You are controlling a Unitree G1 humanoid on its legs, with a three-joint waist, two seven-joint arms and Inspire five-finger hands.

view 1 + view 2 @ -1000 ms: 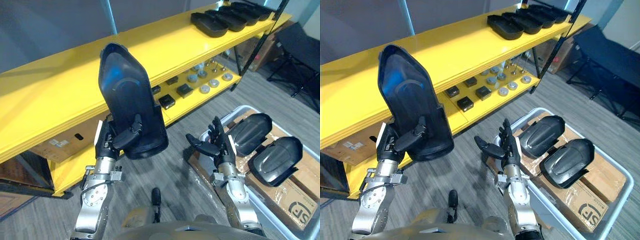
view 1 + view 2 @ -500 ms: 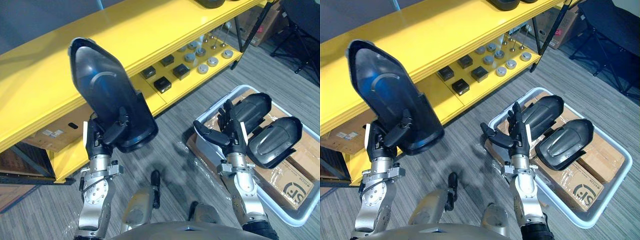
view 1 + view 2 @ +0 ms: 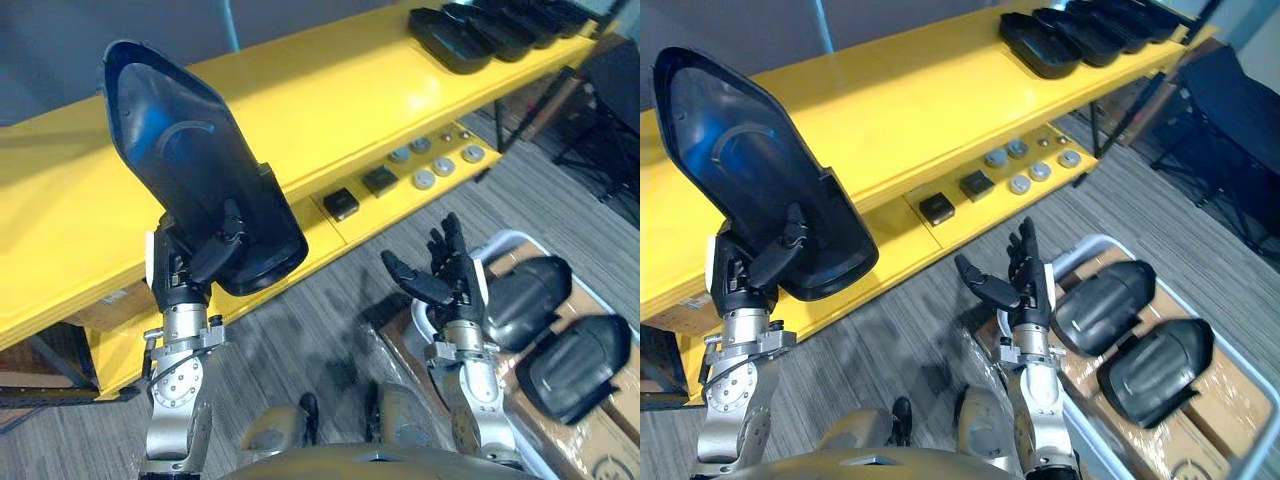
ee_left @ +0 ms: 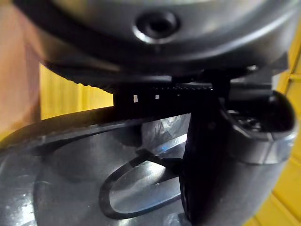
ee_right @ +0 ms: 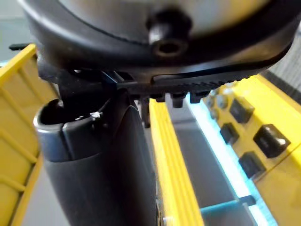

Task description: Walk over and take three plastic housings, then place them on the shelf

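Before the yellow shelf [image 3: 350, 95], the left hand [image 3: 180, 275] grips one plastic housing [image 3: 190, 170] upright, not yet placed; the right hand [image 3: 447, 285] is spread, empty; two more housings [image 3: 525, 300] lie in the crate [image 3: 500, 241].

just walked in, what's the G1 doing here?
The left hand grips a black plastic housing, held up before the yellow shelf, not yet set down. The right hand is open and empty beside a bin holding two more housings. A row of housings already lies on the shelf's top board.
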